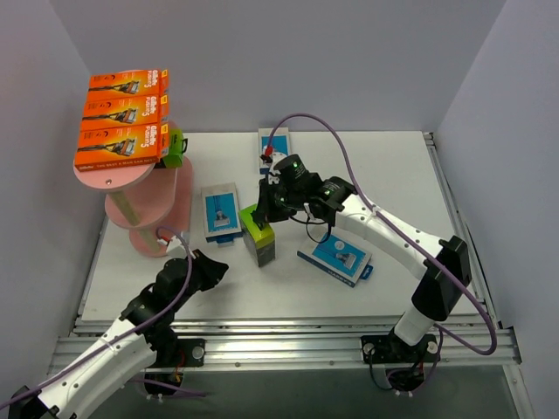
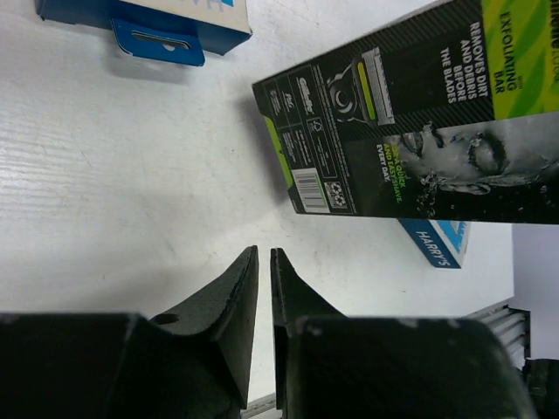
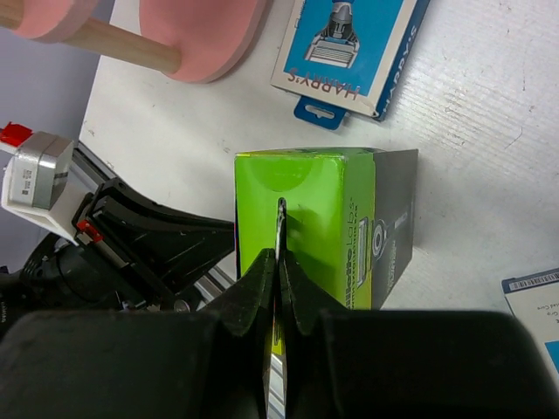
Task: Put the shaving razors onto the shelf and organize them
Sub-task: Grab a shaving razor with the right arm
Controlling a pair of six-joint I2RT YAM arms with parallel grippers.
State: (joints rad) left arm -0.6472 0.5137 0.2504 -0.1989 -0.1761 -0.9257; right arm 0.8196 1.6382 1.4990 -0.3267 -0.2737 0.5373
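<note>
A black-and-lime razor pack [image 1: 259, 236] stands on edge in the middle of the table. My right gripper [image 1: 263, 210] is shut on the thin hang tab at its top; in the right wrist view the fingers [image 3: 260, 279] pinch the tab of the lime pack [image 3: 336, 223]. My left gripper [image 1: 215, 269] is shut and empty, low over the table left of that pack [image 2: 410, 131]. The pink shelf [image 1: 112, 179] at far left carries three orange packs [image 1: 122, 131] on its top board and a second black-and-lime pack [image 1: 175, 147] on the board below. Three blue-and-grey packs [image 1: 220, 212] [image 1: 334, 256] [image 1: 274, 144] lie flat on the table.
The shelf's lower boards [image 1: 166, 205] and base [image 3: 205, 35] stand close to the left blue pack [image 3: 349, 44]. My left arm [image 3: 140, 240] lies to the near left of the held pack. Grey walls enclose the table; a metal rail [image 1: 288, 336] runs along the near edge.
</note>
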